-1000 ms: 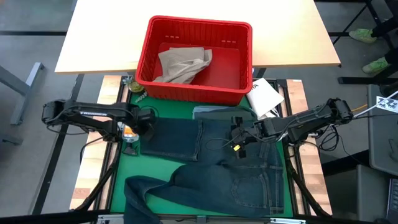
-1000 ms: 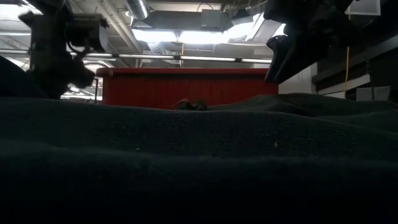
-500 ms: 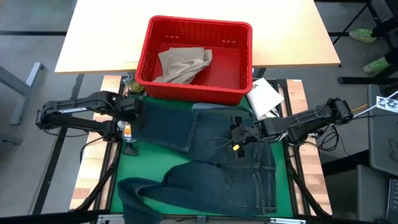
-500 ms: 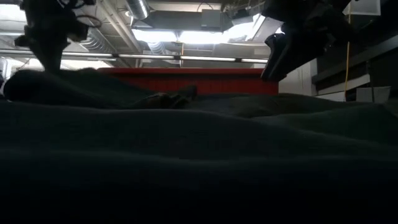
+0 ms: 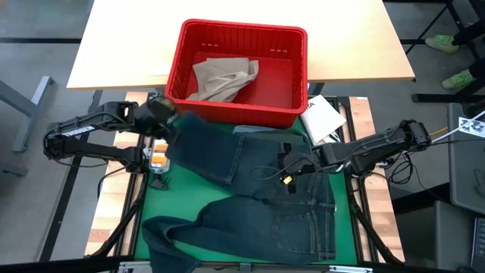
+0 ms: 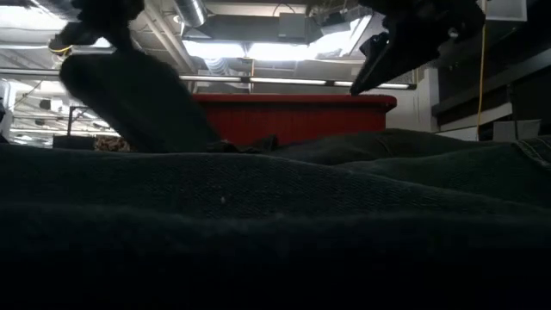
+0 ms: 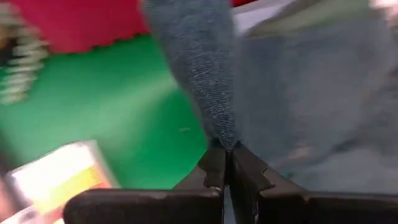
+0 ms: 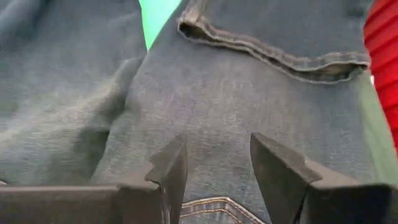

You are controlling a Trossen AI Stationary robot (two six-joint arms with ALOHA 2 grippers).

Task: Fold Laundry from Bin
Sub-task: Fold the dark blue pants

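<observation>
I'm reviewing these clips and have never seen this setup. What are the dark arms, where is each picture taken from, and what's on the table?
These are two robot arms, each ending in a two-finger claw. One picture looks straight down from above, one looks level across the table, and two come from cameras on the wrists. Jeans lie spread on a green mat. Behind them stands a red bin holding tan trousers, with a white packet beside it. The left claw is shut on a jeans leg, lifted near the bin's front corner. The right claw hangs open just above the jeans, holding nothing.
</observation>
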